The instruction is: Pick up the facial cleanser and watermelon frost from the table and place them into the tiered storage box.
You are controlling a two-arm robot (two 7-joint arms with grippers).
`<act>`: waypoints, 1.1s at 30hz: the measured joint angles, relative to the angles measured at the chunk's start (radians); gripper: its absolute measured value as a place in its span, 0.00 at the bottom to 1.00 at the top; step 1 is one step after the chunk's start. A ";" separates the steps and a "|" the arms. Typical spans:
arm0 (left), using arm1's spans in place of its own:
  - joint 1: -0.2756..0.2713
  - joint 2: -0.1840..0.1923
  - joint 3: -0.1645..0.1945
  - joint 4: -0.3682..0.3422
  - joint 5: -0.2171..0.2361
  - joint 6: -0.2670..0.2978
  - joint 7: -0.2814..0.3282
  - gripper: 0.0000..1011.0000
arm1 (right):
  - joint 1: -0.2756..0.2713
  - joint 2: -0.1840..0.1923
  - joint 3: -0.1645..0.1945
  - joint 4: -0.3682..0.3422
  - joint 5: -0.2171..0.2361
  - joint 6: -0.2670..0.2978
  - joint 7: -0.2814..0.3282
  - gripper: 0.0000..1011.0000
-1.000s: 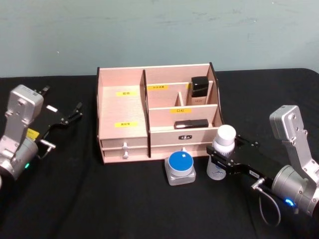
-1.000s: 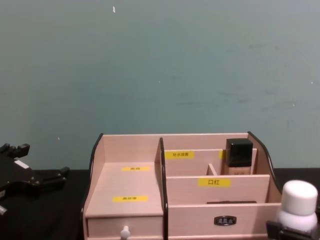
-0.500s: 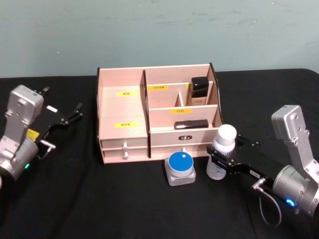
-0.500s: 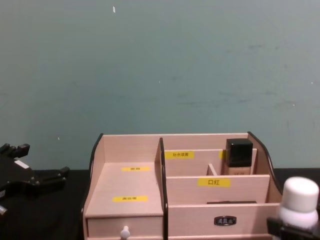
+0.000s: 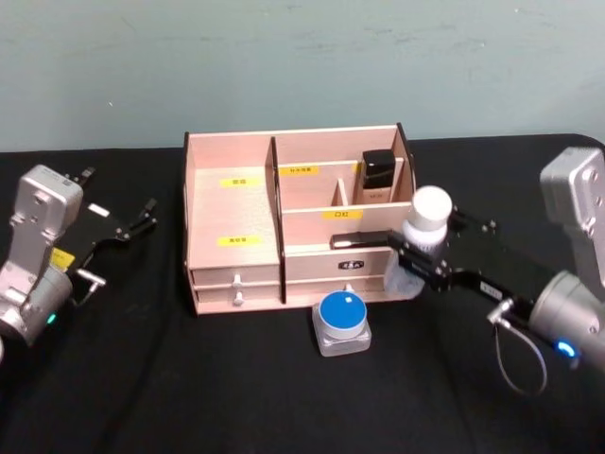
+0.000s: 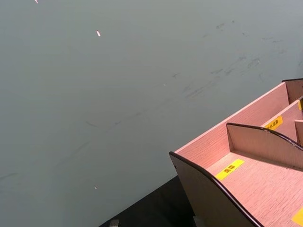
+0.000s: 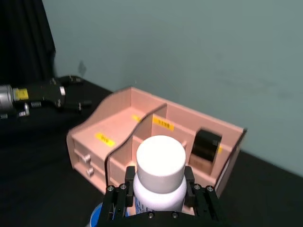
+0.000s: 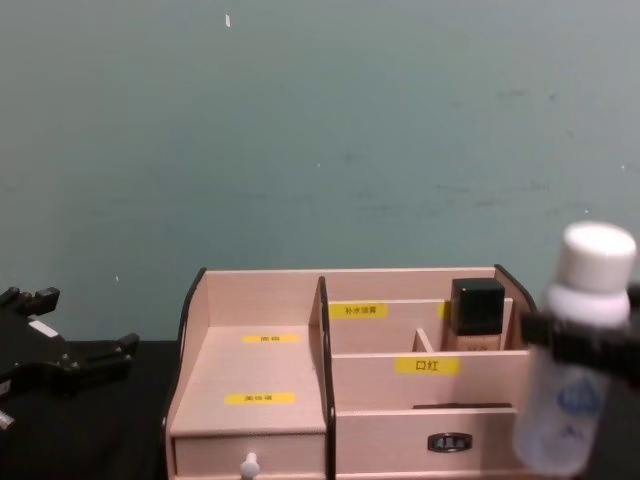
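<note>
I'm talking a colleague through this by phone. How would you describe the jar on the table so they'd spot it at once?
Find the pale-wood tiered storage box on the black cloth. Just in front of its small drawers sits a squat clear jar. Its round blue lid sets it apart from the tall white-capped bottle held up by the right gripper.

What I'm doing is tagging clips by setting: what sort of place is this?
Likely a robot test bench staged as a vanity: a black-draped table against a bare teal wall, a labelled tiered storage box, the right gripper holding a white-capped bottle, and the left gripper parked left.
</note>
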 joint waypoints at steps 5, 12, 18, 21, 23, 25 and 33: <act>0.000 0.000 0.000 0.000 0.000 0.000 0.000 1.00 | 0.072 -0.019 -0.019 0.010 -0.006 0.013 0.003 0.60; 0.000 0.000 0.000 0.000 0.000 0.000 0.000 1.00 | 0.207 -0.073 -0.073 0.089 -0.031 0.030 0.010 0.60; 0.000 0.000 0.000 0.000 0.000 0.000 0.000 1.00 | 0.313 -0.130 -0.124 0.179 -0.055 0.034 0.014 0.60; 0.000 0.000 0.000 0.000 0.000 0.000 0.000 1.00 | 0.343 -0.150 -0.137 0.211 -0.061 0.035 0.015 0.59; 0.000 0.000 0.000 0.000 0.000 0.000 0.000 1.00 | 0.367 -0.168 -0.150 0.242 -0.065 0.034 0.017 0.60; 0.000 0.000 0.000 0.000 0.000 0.000 0.000 1.00 | 0.387 -0.184 -0.162 0.271 -0.070 0.034 0.018 0.60; 0.000 0.000 0.000 0.000 0.000 0.000 0.000 1.00 | 0.432 -0.222 -0.185 0.347 -0.082 0.024 0.024 0.60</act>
